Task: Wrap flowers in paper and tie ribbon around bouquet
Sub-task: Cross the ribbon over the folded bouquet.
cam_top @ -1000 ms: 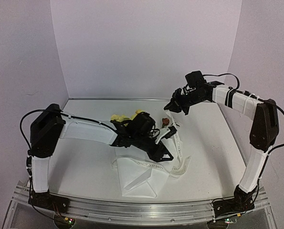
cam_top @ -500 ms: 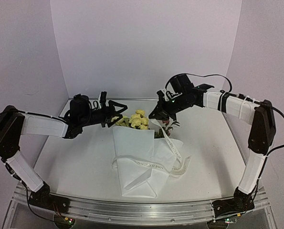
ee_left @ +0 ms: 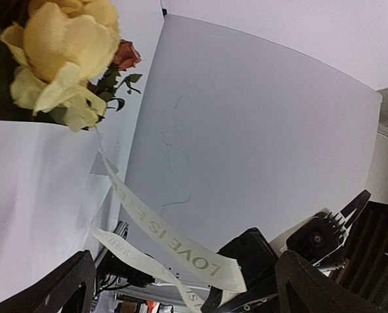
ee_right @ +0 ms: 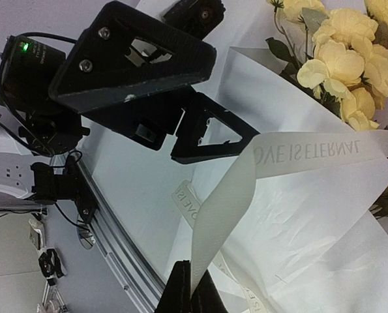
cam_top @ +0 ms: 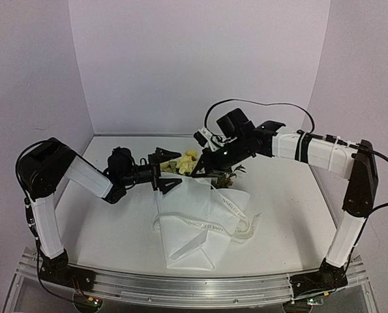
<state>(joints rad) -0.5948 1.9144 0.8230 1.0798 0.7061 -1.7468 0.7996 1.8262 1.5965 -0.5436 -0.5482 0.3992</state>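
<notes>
The bouquet lies on the table, its white paper (cam_top: 192,218) folded round the stems. The yellow flowers (cam_top: 184,163) poke out at the far end, with a small orange-brown bloom (ee_left: 124,55) beside them. The lettered ribbon (cam_top: 227,225) loops across the paper. My right gripper (cam_top: 207,167) hovers just right of the flower heads, shut on a ribbon (ee_right: 246,195) strand that rises from its fingertips (ee_right: 180,290). My left gripper (cam_top: 165,172) is open just left of the flowers, at the paper's top corner, holding nothing. In the left wrist view the ribbon (ee_left: 171,242) runs between its spread fingers (ee_left: 73,283).
The metal rail (cam_top: 180,287) with both arm bases runs along the near edge. White walls close the table at the back and sides. The two grippers face each other closely across the flower heads, and the left gripper (ee_right: 156,98) fills the upper left of the right wrist view.
The left gripper left the bouquet's middle and moved left to beside the flowers, where it stays open. The right gripper moved left and down toward the flowers with the ribbon.
</notes>
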